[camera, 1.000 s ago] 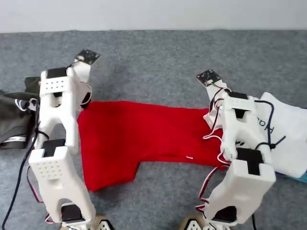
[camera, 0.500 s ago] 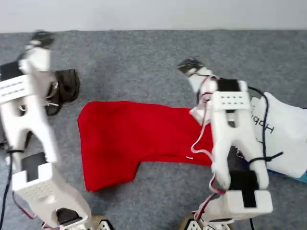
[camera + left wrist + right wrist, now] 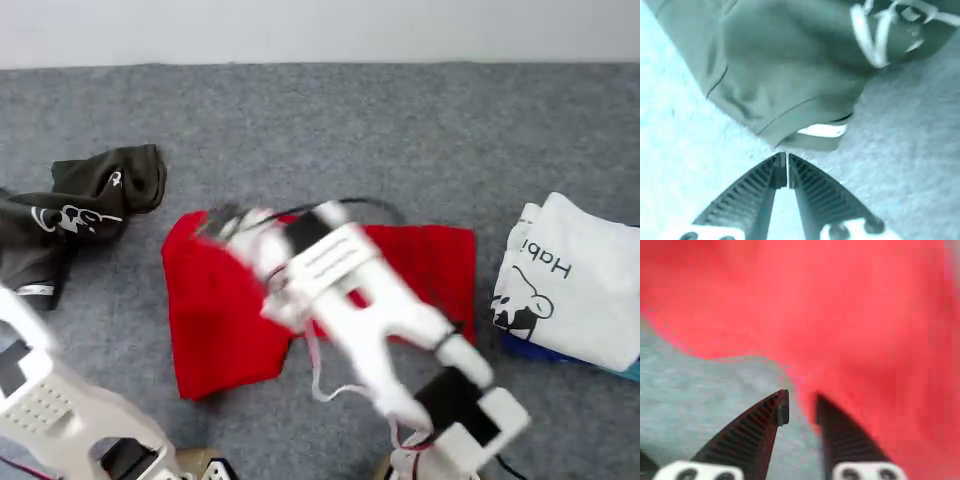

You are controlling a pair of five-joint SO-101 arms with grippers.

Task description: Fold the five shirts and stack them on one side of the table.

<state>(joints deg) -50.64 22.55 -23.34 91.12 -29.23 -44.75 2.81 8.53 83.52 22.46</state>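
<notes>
A red shirt (image 3: 215, 320) lies folded in half lengthwise in the middle of the grey table, one sleeve pointing toward the near edge. My right arm reaches across it to the left, and its gripper (image 3: 225, 222) is blurred over the middle of the shirt's near edge. In the right wrist view that gripper (image 3: 800, 410) is slightly open above the edge of the red shirt (image 3: 865, 340), holding nothing. A crumpled dark shirt (image 3: 90, 195) with white print lies at the far left. My left gripper (image 3: 787, 162) is shut and empty just short of the dark shirt (image 3: 790, 65).
A folded white shirt (image 3: 575, 280) with black print sits at the right edge on top of a blue one (image 3: 530, 350). The left arm's body (image 3: 50, 410) fills the near left corner. The table (image 3: 350, 130) meets a pale wall at the back.
My right arm has swung left across the red shirt, uncovering its right side. The left arm has swung away to the left, and the dark shirt now shows in full.
</notes>
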